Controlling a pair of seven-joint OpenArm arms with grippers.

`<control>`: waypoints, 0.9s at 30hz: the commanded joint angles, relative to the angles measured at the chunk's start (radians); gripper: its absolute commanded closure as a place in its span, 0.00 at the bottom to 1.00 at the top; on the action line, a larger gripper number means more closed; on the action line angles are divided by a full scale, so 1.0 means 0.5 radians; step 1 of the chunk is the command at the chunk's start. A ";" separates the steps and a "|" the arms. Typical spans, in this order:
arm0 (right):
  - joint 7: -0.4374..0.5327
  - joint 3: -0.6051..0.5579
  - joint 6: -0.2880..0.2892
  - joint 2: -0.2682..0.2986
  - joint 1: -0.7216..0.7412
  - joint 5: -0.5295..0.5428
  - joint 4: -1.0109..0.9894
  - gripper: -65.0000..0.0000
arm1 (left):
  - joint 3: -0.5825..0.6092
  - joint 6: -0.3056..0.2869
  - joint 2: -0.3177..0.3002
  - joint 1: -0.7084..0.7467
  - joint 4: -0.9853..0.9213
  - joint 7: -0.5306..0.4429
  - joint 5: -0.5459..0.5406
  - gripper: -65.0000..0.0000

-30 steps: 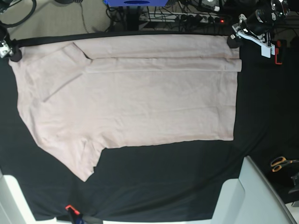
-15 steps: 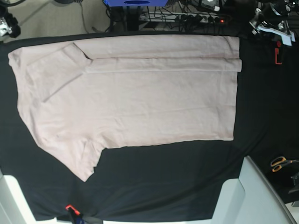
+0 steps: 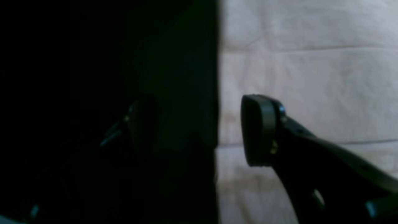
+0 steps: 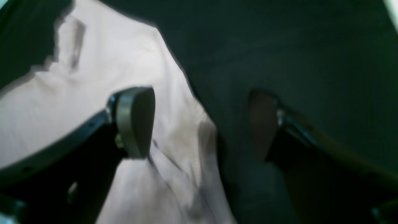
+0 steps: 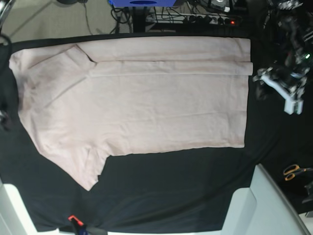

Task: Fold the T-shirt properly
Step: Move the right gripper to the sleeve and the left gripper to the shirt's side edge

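Observation:
The pale pink T-shirt (image 5: 142,107) lies flat on the black table cloth (image 5: 171,186), its far long side folded over in a strip. Its hem faces right and a sleeve points to the near left. My left gripper (image 5: 259,84) hovers open just off the hem's far part. In the left wrist view its fingers (image 3: 258,130) straddle the T-shirt (image 3: 311,77) edge with nothing between them. My right gripper (image 4: 199,123) is open too, one finger (image 4: 136,121) over the T-shirt (image 4: 93,102), the other over black cloth. In the base view it is only a dark shape at the left edge.
Orange-handled scissors (image 5: 293,171) lie at the right. A pale grey box (image 5: 264,205) fills the near right corner. Cables and a power strip (image 5: 205,17) run along the far side. A small red-tipped item (image 5: 73,218) sits at the near edge.
Both arms left the T-shirt's far corners and came nearer along its two ends, first lifting off. The T-shirt has stayed as it lay, the far strip folded.

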 commanded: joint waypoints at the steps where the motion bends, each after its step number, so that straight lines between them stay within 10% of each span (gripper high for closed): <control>1: 0.134 -0.115 0.016 0.102 0.124 0.023 -0.114 0.32 | 0.000 0.015 -0.009 -0.029 0.034 -0.019 0.040 0.37; 9: 0.966 -1.094 0.013 0.182 0.861 0.026 -1.394 0.32 | 0.003 0.012 0.012 -0.072 0.028 -0.019 0.098 0.37; 24: 1.153 -1.873 -0.465 -0.002 0.965 0.026 -1.587 0.33 | -0.003 0.012 0.018 -0.069 -0.083 -0.029 0.098 0.37; 27: 1.153 -1.922 -0.499 0.001 0.968 0.026 -1.587 0.47 | -0.003 0.012 0.021 -0.072 -0.083 -0.029 0.098 0.37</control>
